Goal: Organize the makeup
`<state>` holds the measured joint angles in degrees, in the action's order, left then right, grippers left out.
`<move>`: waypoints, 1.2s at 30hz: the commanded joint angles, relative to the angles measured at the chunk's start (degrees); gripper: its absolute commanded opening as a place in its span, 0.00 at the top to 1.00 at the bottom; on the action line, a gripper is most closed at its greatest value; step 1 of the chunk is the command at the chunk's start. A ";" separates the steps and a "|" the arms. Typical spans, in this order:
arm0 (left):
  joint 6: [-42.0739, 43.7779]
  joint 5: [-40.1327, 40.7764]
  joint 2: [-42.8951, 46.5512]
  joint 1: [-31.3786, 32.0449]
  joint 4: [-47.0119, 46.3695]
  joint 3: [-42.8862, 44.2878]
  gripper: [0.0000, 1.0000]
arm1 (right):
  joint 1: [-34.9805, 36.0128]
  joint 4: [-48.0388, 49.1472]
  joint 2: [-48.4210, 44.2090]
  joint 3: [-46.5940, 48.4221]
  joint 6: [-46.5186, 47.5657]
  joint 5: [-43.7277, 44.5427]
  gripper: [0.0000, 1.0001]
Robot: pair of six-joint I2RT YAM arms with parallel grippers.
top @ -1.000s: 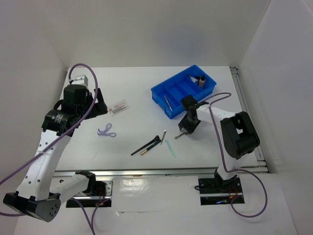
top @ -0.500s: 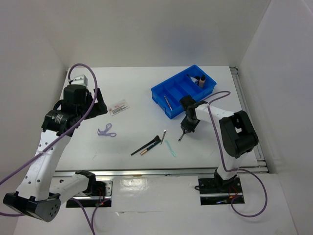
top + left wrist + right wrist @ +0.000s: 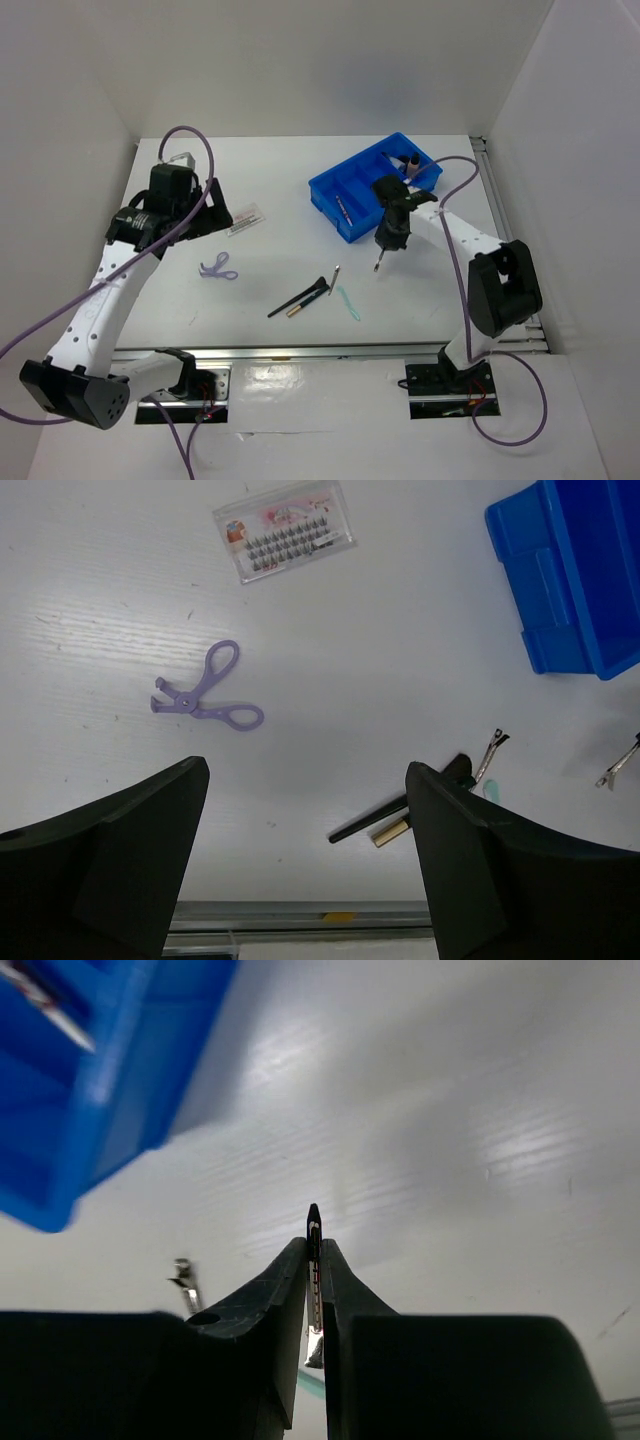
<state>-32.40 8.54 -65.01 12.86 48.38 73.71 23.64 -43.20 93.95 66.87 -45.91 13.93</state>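
Observation:
My right gripper is shut on a thin silver clip, held off the table just in front of the blue tray. In the right wrist view the clip pokes out between the closed fingers. My left gripper is open and empty, high over the left side. Below it lie the lilac scissors and the white red-printed card. The black brushes, the teal tool and a second clip lie at front centre. The black-capped bottle lies in the tray.
The blue divided tray sits at the back right, and it also shows in the right wrist view, where a thin stick lies in one compartment. A metal rail runs along the table's near edge. White walls enclose the left, back and right.
My right gripper has lifted the clip off the table and swung back toward the tray. My left arm has moved a little to the right and toward the back.

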 commanded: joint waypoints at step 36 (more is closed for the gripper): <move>2.61 -1.15 -11.45 -0.29 0.22 8.99 0.06 | 1.32 10.94 32.78 47.99 29.56 16.83 0.49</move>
<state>-31.24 7.18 -75.94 12.86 48.90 81.14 24.27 -35.11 125.47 110.04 -17.39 30.72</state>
